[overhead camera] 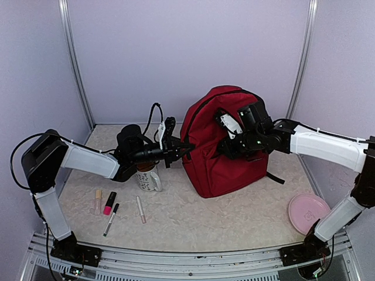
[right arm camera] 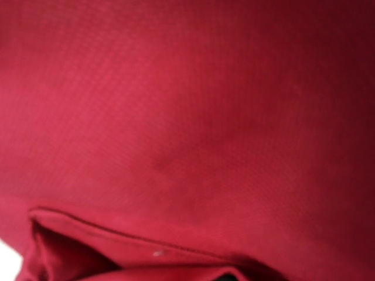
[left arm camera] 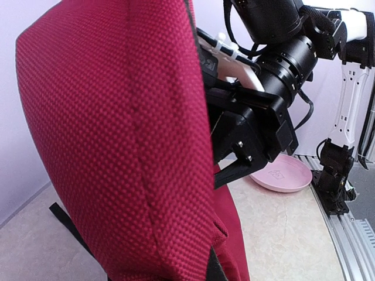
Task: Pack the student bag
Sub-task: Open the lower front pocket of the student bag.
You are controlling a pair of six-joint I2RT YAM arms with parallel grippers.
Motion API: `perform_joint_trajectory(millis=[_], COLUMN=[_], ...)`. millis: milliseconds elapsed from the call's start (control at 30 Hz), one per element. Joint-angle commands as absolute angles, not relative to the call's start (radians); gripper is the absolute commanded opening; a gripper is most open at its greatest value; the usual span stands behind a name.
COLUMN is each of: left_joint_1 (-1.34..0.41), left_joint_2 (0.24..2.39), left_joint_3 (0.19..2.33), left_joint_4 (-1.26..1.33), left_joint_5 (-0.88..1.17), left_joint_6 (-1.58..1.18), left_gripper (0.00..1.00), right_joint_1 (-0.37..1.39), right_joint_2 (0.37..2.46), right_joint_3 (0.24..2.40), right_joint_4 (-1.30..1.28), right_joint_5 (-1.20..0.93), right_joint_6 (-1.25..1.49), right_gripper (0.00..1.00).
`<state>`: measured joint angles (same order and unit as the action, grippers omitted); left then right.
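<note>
**Bag held on 2 sides.** The student bag stands upright mid-bench, close to the back wall. The left gripper, pressed together, meets the bag's left edge; whether it pinches a pull or cloth there cannot be told. The right gripper is hard against the red front panel. Its own camera shows only fabric and a fold, so spread or pinching cannot be told. The step looks like opening the bag: 1 side should be anchored while the other draws gently, so the bag does not topple. A mug sits just beside the bag. 4 pens and markers and a pink plate lie nearer the front, with open bench between them.
</note>
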<state>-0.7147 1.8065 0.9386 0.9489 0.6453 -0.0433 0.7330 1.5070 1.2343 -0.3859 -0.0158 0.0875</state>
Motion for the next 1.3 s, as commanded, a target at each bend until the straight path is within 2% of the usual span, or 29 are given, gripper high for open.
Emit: perform_joint_trajectory(millis=[0,133,333,533,667,767,867,967,1033,1267], left_joint_1=[-0.724,-0.726,-0.727,-0.729,-0.731,-0.732,-0.732,-0.732,-0.732,-0.733], left_joint_2=[1.764,1.765,1.765,1.767,1.77,1.771,1.771,1.772,1.772,1.77], left_joint_3=[0.937,0.937,0.94,0.945,0.949,0.952,0.954,0.959,0.96,0.958], left_joint_4=[0.976,0.972,0.967,0.959,0.953,0.941,0.935,0.926,0.925,0.92], left_joint_5=[0.679,0.678,0.675,0.672,0.671,0.67,0.667,0.668,0.67,0.669], left_joint_6=[-0.023,-0.017,-0.013,-0.011,-0.008,-0.003,0.002,0.004,0.004,0.011], left_gripper=[0.0,0.0,0.0,0.0,0.0,0.0,0.0,0.0,0.0,0.0], right_joint_1=[0.716,0.701,0.712,0.736,0.741,0.738,0.738,0.738,0.738,0.721], right_joint_2=[1.548,1.544,1.452,1.35,1.216,1.207,1.236,1.241,1.249,1.322], right_joint_3=[1.235,1.212,1.14,1.154,1.065,1.029,1.053,1.067,1.047,0.994], right_joint_4=[-0.484,-0.555,-0.623,-0.68,-0.492,-0.436,-0.508,-0.597,-0.59,-0.51], right_joint_5=[0.115,0.078,-0.209,-0.219,-0.165,-0.156,-0.278,-0.432,-0.404,-0.207], right_joint_6=[0.106,0.1,-0.013,-0.095,-0.292,-0.466,-0.626,-0.808,-0.85,-0.973], right_gripper=[0.27,0.3,0.35,0.42,0.47,0.46,0.47,0.59,0.63,0.65])
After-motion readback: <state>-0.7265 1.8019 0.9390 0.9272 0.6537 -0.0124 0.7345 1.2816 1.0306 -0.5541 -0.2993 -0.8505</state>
